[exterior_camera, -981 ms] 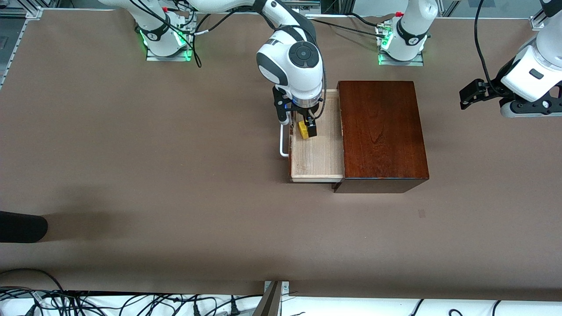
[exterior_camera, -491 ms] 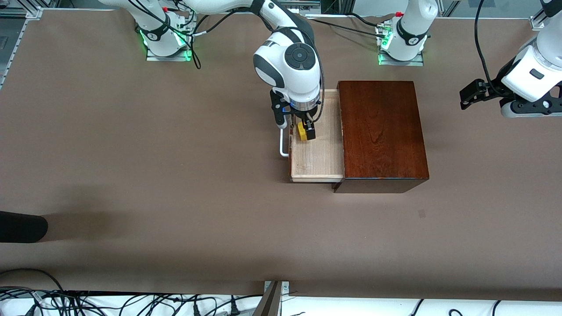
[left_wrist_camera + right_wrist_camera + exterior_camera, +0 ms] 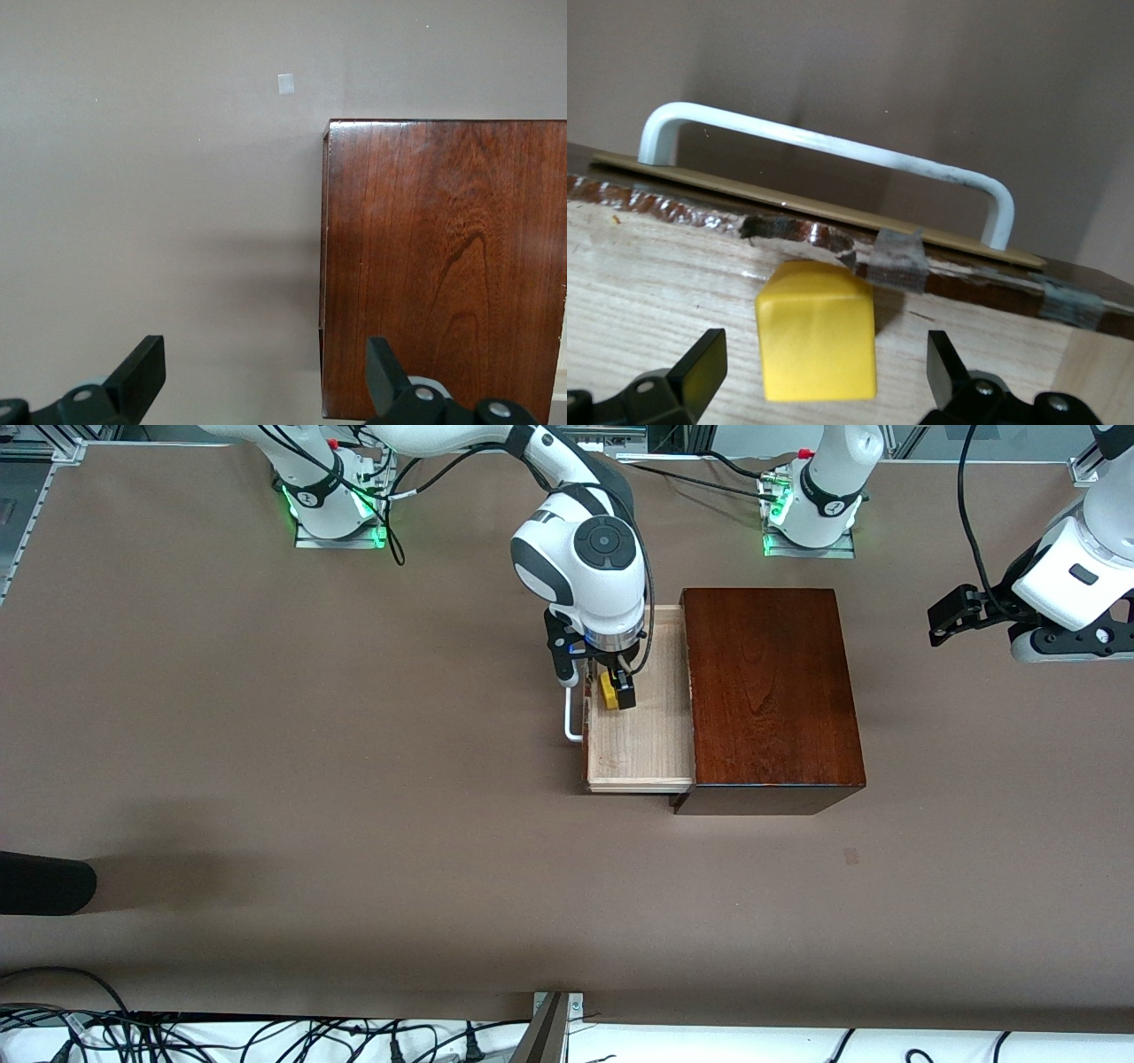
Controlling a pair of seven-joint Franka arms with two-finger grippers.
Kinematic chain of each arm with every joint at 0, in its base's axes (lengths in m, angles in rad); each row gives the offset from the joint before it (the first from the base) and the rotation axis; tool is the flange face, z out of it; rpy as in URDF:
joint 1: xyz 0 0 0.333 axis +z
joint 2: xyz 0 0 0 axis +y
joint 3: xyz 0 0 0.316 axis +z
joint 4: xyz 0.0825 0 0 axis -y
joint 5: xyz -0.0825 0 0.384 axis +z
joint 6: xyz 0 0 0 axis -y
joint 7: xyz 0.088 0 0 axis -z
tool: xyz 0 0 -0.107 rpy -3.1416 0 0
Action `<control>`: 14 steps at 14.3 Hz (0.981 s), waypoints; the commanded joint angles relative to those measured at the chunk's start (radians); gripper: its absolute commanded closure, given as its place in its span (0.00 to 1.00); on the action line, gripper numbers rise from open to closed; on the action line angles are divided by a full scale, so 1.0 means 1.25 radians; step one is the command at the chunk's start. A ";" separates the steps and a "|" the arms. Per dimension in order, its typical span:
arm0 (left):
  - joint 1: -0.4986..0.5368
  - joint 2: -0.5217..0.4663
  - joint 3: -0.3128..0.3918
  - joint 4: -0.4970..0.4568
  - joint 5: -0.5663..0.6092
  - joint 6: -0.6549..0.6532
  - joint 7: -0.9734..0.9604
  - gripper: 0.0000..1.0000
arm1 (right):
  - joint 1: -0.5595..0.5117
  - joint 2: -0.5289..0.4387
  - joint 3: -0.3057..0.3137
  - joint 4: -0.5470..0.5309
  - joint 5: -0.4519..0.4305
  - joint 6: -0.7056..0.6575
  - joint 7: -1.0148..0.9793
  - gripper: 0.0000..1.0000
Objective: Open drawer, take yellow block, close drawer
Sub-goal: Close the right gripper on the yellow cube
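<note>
Yellow block (image 3: 818, 330) sitting between our right gripper's (image 3: 613, 688) spread fingers in the open drawer (image 3: 642, 735); our left gripper (image 3: 952, 615) is waiting, open, above the table's (image 3: 266, 735) left-arm end.

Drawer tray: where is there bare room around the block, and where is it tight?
Bare drawer floor lies nearer the front camera than the yellow block. Bare table borders the white handle. It is tight where the open right tool straddles the block.
</note>
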 commanded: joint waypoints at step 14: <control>0.007 0.012 0.001 0.025 -0.028 -0.003 0.021 0.00 | -0.011 0.013 0.004 0.010 -0.005 0.021 -0.031 0.96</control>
